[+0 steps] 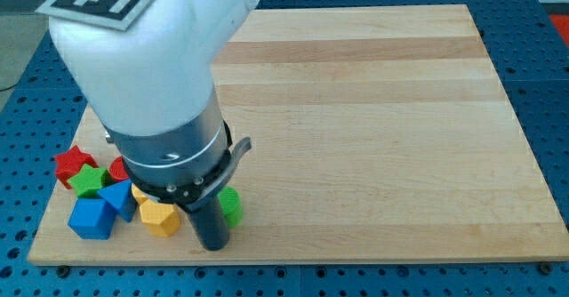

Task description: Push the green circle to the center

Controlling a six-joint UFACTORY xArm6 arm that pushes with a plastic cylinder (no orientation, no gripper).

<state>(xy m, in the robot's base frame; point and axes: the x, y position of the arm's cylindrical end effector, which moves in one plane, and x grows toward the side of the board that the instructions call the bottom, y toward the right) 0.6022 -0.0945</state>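
Observation:
The green circle (231, 204) sits near the board's bottom edge, left of centre, partly hidden behind my rod. My tip (213, 244) touches the board just below and left of the green circle, right beside it. The large white and grey arm body covers the upper left of the view.
A cluster of blocks lies at the bottom left: a red star (73, 164), a green block (89, 182), a red block (118, 168), a blue cube (92, 218), a blue block (118, 198), a yellow block (160, 216). The wooden board (373, 110) rests on a blue perforated table.

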